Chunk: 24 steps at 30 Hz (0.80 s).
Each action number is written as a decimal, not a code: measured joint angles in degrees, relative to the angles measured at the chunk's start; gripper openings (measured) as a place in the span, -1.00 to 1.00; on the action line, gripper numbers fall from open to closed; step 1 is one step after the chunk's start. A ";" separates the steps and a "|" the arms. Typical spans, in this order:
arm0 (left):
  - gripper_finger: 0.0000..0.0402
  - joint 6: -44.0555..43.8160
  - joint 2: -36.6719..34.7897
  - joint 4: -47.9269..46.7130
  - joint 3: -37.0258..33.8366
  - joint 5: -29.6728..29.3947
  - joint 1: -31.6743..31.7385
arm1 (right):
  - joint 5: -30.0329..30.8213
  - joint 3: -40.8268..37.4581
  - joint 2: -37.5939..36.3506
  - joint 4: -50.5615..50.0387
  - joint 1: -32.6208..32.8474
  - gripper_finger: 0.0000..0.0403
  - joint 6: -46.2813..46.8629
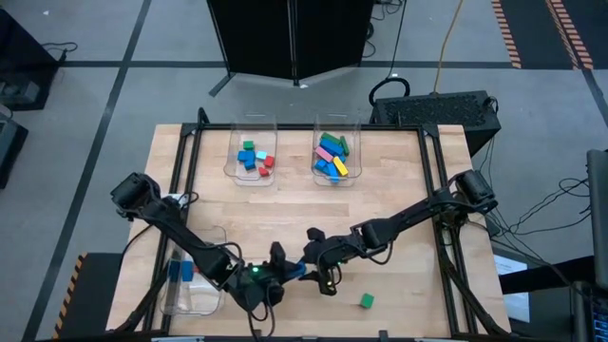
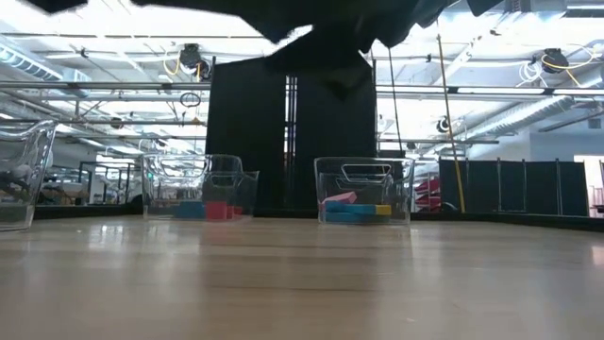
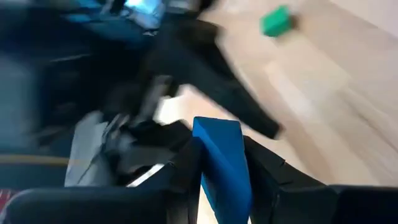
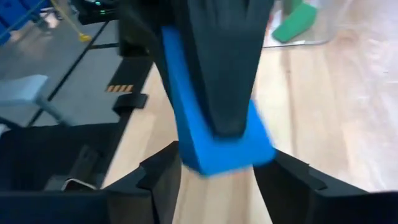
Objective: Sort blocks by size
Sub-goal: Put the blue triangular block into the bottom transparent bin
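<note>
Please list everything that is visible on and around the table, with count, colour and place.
far bins: two, clear, side by side at the table's far edge
near bin: one, clear, front left corner
short blocks: several; blue, green, red, cyan; in the left far bin
longer blocks: several; pink, green, blue, yellow; in the right far bin
binned blue block: at least one, in the near bin
green block: one, loose, front right
blue block: one, front centre
table: one, wood
left gripper: clamps the blue block
right gripper: at the same block
</note>
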 joint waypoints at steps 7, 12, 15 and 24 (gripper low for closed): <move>-0.56 -12.37 -4.71 -7.82 0.02 -3.62 -1.03 | 4.29 0.00 0.00 -3.84 -0.01 0.05 1.21; -0.56 -28.27 -9.96 -20.37 0.02 -4.00 -1.42 | 6.64 0.00 0.00 -8.42 0.01 0.06 3.25; -0.56 -38.42 -13.77 -29.15 0.02 -3.92 -2.22 | 8.41 0.00 0.00 -11.86 0.01 0.06 5.04; -0.56 -69.81 -23.12 -56.31 0.02 7.72 -6.81 | 12.77 0.00 -0.46 -21.81 0.99 0.07 11.06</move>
